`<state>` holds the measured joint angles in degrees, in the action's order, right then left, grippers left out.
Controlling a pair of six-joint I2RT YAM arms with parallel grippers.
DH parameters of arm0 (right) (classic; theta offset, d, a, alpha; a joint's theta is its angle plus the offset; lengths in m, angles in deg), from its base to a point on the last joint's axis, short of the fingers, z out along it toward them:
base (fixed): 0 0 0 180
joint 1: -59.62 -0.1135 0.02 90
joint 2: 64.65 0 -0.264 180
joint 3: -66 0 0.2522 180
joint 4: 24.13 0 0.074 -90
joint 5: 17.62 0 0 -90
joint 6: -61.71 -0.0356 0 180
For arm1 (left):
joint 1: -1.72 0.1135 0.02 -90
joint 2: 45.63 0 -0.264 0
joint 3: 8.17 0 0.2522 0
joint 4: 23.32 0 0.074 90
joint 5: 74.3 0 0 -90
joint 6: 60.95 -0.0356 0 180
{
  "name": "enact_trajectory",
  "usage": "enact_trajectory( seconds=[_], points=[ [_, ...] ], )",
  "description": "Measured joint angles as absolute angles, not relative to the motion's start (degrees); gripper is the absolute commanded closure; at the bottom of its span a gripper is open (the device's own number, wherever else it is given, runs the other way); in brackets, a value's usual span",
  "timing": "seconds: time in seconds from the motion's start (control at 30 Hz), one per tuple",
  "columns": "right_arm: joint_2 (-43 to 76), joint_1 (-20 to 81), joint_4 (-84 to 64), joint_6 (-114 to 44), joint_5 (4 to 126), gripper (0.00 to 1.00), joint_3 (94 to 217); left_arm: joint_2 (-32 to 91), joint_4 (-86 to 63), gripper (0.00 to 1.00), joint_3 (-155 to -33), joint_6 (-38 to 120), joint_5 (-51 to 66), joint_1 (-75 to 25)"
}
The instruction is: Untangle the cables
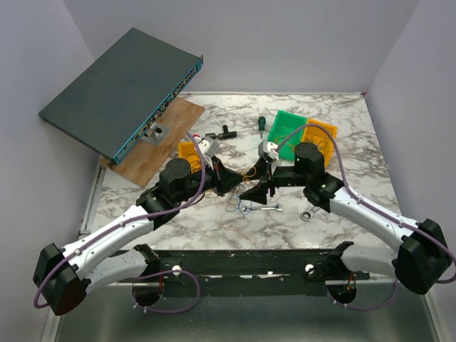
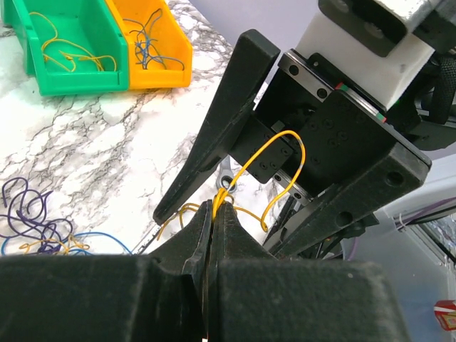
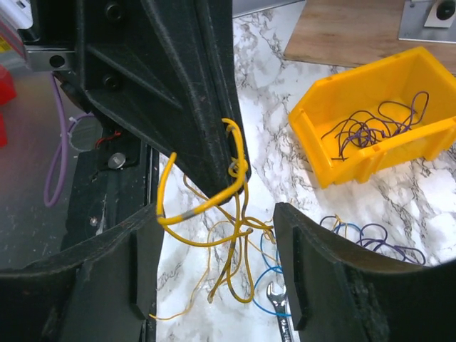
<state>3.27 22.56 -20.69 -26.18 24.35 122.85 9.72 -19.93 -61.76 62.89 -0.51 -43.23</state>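
Tightly, left pincer (image 2: 216,210) clamps a thin looping yellow cable (image 2: 265,146); right pincer (image 3: 217,235) stands apart.

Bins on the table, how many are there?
3: a green bin at the back, an orange bin right beside it, and a yellow bin further left, partly behind the left arm. The arms could hide more.

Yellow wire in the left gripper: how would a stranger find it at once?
At the centre of the marble table, the left gripper pinches a yellow wire. It alone stands up in a loop; the blue and purple wires lie flat nearby, others in bins.
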Motion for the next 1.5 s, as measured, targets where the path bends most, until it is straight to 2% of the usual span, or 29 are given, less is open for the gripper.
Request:
enact_trajectory(
  seconds=[0.1, 0.37, 0.47, 0.5, 0.57, 0.6, 0.67, 0.7, 0.77, 0.83, 0.9, 1.03, 1.13, 1.5],
  points=[
    [3.1, 22.6, -20.6, -26.0, 23.8, 0.30, 122.9, 9.8, -20.0, 1.00, -61.8, 62.8, -0.5, -43.2],
    [6.7, 22.6, -25.8, -29.9, 19.7, 0.46, 122.9, 10.5, -25.0, 1.00, -61.0, 64.4, -1.4, -43.2],
    [7.7, 22.6, -29.1, -32.5, 18.3, 0.59, 122.8, 11.1, -27.2, 1.00, -60.2, 65.4, -1.9, -43.2],
    [7.8, 22.6, -30.4, -33.5, 17.9, 0.67, 122.8, 11.4, -27.8, 1.00, -60.0, 65.6, -2.1, -43.2],
    [7.8, 22.6, -32.1, -34.7, 17.8, 0.92, 122.8, 11.7, -29.2, 1.00, -59.6, 66.2, -2.5, -43.2],
    [7.8, 22.6, -32.7, -35.1, 17.8, 0.99, 122.7, 11.6, -29.7, 1.00, -59.5, 66.2, -2.7, -43.2],
    [7.5, 23.4, -33.3, -36.3, 18.1, 0.99, 122.0, 11.1, -30.7, 0.96, -59.1, 66.5, -2.7, -42.8],
    [7.5, 23.4, -33.7, -36.7, 18.4, 0.99, 122.0, 11.0, -31.0, 0.86, -59.1, 66.5, -2.7, -42.7],
    [7.3, 23.2, -33.7, -37.1, 19.3, 0.99, 121.8, 10.8, -31.3, 0.51, -58.8, 66.5, -2.5, -42.7],
    [7.0, 23.2, -33.3, -37.1, 21.0, 0.99, 121.9, 10.2, -30.6, 0.29, -58.5, 66.5, -0.8, -42.7],
    [6.7, 23.3, -32.4, -37.0, 23.8, 0.99, 121.9, 9.0, -29.0, 0.20, -58.0, 66.6, 1.9, -42.6],
    [6.9, 27.4, -30.9, -39.0, 29.5, 0.99, 121.9, 5.0, -25.5, 0.10, -55.6, 66.9, 5.9, -42.6],
    [8.5, 32.4, -30.1, -41.8, 34.4, 0.99, 122.5, 3.0, -22.5, 0.09, -54.6, 66.9, 8.9, -42.5],
    [26.5, 34.8, -16.8, -53.4, 75.5, 0.99, 140.3, 2.3, -16.9, 0.09, -52.5, 63.8, 16.7, -41.8]
  ],
)
